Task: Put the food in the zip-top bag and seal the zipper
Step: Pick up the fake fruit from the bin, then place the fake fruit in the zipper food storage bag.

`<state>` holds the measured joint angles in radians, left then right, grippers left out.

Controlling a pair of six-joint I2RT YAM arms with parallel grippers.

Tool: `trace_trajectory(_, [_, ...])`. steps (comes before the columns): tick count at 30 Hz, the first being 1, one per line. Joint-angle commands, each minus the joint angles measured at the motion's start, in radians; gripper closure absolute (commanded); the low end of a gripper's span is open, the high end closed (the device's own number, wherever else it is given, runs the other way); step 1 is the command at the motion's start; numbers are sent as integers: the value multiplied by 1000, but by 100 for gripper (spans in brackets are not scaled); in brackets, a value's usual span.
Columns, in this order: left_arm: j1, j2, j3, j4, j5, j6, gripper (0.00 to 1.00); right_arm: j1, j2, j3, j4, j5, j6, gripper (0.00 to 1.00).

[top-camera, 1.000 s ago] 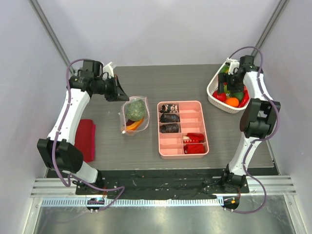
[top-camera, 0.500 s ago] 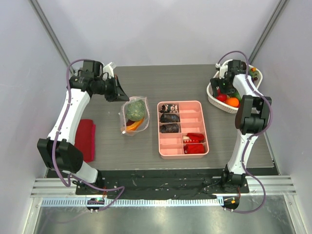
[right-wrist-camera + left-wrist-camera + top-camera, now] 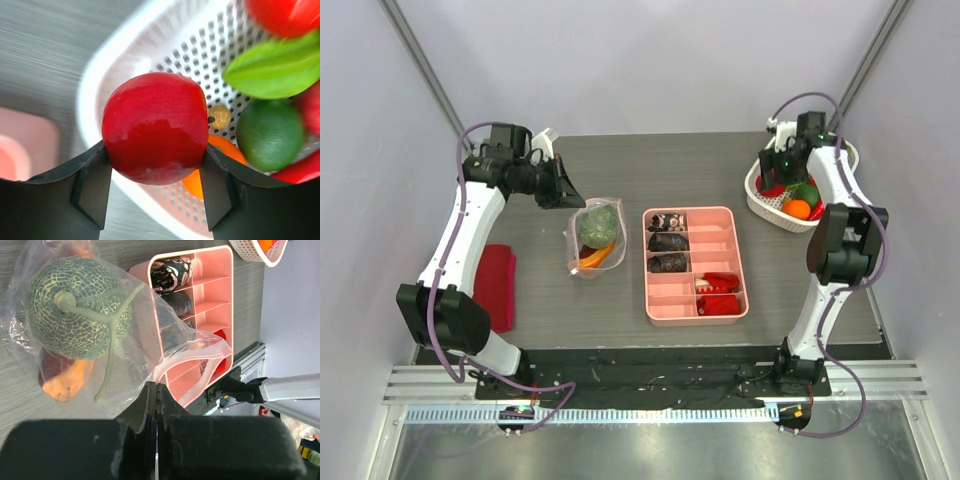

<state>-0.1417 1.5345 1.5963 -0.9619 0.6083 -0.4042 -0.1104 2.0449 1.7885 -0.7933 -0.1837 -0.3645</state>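
Left fingers [image 3: 137, 415] clench the zip-top bag [image 3: 145, 340] by its rim, mouth open for loading; right fingers [image 3: 90, 185] grasp a red tomato [image 3: 155, 125].

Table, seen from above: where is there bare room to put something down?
Widest is the back strip of table, behind the tray, between bag and basket. Also free: right of the tray, before the basket; and the near corner between cloth, bag and tray. The bag-to-tray gap is tight.
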Motion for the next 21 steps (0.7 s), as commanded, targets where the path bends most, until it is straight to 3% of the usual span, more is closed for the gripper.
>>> trace_trajectory(1, [2,-7,1,41,33,-12,100,37,-222,121,-38,-200,-7,97])
trace_trajectory(7, [2,1,2,49,38,-21,100,214,-330,126,-63,-411,25,99])
trace_trajectory(11, [2,1,5,49,41,-24,100,382,-434,52,44,-525,117,99])
trace_trajectory(15, [2,1,-1,55,57,-31,100,576,-541,-75,198,-498,167,98])
trace_trajectory(21, [2,6,1,61,68,-42,100,822,-439,-44,164,-350,84,98])
